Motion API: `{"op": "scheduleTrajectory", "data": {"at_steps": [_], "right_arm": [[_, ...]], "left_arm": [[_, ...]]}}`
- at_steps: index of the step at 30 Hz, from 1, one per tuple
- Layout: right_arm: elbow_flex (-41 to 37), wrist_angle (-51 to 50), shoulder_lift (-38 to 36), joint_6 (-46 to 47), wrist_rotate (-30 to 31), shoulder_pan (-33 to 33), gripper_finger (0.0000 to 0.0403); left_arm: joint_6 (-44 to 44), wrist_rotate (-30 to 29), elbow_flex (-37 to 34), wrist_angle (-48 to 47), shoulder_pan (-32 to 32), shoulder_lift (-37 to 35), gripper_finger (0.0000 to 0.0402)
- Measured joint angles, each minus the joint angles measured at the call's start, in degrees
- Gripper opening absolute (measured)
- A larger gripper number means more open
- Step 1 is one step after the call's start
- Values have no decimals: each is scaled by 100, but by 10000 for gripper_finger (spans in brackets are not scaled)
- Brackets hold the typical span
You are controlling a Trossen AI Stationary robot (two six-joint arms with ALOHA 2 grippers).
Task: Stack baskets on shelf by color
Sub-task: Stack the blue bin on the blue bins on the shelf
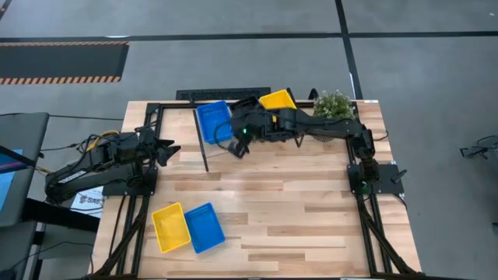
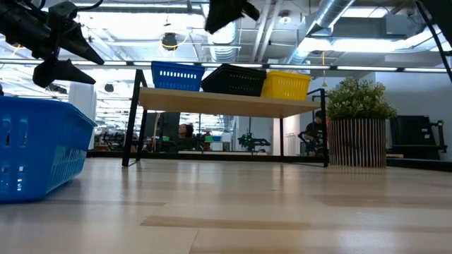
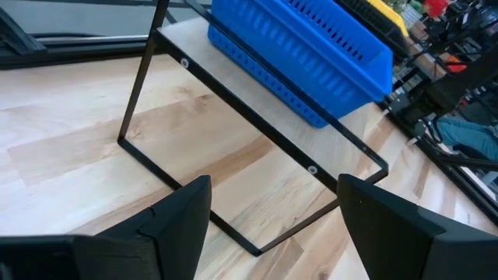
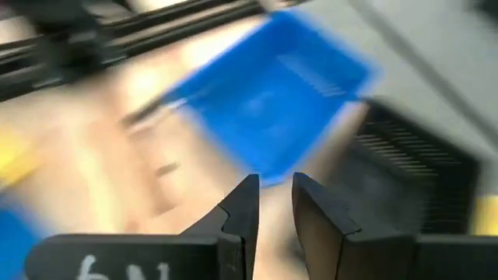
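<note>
Baskets of small mesh-sided plastic are standing in two places. Three are already sitting in a row on the light wooden shelf point(image 2: 233, 103) with thin black legs at the far side of the plank table point(image 1: 296, 210): a blue basket point(image 1: 213, 120), a black basket point(image 2: 235, 80) in the middle, and a yellow basket point(image 1: 278, 100). Two more are lying side by side near the front edge of the table, a loose yellow basket point(image 1: 170, 227) touching a loose blue basket point(image 1: 205, 226), both with their long axes running roughly from front to back, slightly tilted.

From where I am standing, the right gripper point(image 1: 240, 140) is hanging above the shelf, over the black basket and just beside the blue one. Its fingers point(image 4: 243, 204) are standing narrowly apart and are holding nothing. The left gripper point(image 1: 166, 152) is waiting at the left side of the table, spread wide and empty.

In my judgement, the loose pair is lying toward the front and left, well apart from the right gripper. The left gripper is nearer to them, but the right arm is already moving and seems set for the next pick.
</note>
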Motion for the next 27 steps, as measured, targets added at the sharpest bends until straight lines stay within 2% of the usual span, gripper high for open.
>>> {"op": "scheduleTrajectory", "data": {"at_steps": [3,8,13,16,19,21,27], "right_arm": [[0,18,27,-62,-526,284,102],[0,304,536,-476,-550,837,102],[0,1252,1303,-1554,-619,1229,108],[-9,1958,1751,-2025,-1272,1249,128],[-9,2839,2075,-2109,-2275,1151,156],[-9,3286,2224,-2109,-2715,1096,173],[0,3442,2558,-2261,-2884,1012,195]], "left_arm": [[0,133,0,-21,0,0,265],[-33,200,0,-38,0,0,265],[-103,203,0,-37,0,0,265],[-105,200,1,-37,0,-2,265],[-116,202,2,-36,0,-2,265],[-118,203,2,-38,0,-2,265],[-132,202,1,-38,0,-2,265]]}}
